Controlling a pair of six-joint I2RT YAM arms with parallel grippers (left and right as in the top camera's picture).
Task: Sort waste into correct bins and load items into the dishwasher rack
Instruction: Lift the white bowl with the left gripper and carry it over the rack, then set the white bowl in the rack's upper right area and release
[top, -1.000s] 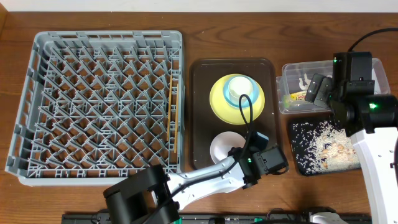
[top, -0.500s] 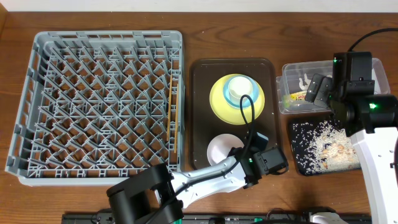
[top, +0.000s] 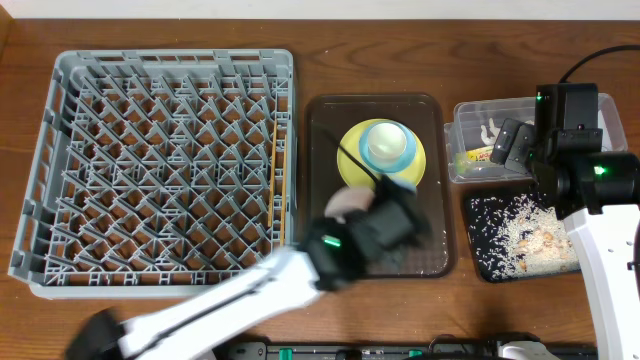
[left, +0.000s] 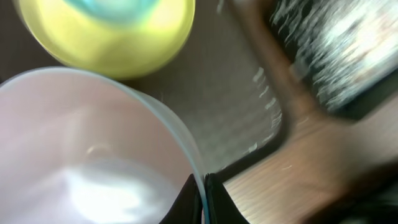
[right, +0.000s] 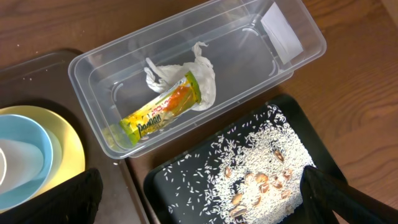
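My left gripper (left: 204, 198) is shut on the rim of the white bowl (left: 87, 155) and holds it over the brown serving tray (top: 320, 150), blurred in the overhead view (top: 348, 203). The yellow plate (top: 352, 172) carries the light blue bowl (top: 386, 146) with the small white cup inside. My right gripper (right: 199, 199) is open and empty above the clear tub behind the black tray (right: 186, 180) of rice scraps (right: 261, 155). The clear tub (right: 99, 62) holds the green-and-orange wrapper (right: 163, 109) and white tissue (right: 186, 71). The grey rack (top: 150, 160) has the chopsticks (top: 273, 160) at its right side.
The brown serving tray lies between the rack and the two bins. The left arm (top: 240, 300) reaches from the front edge across the rack's front right corner. The wooden table (top: 400, 50) shows behind the tray.
My left gripper has lifted the white bowl off the brown tray and swung left and back with it, fast enough to blur. The right arm has not moved.
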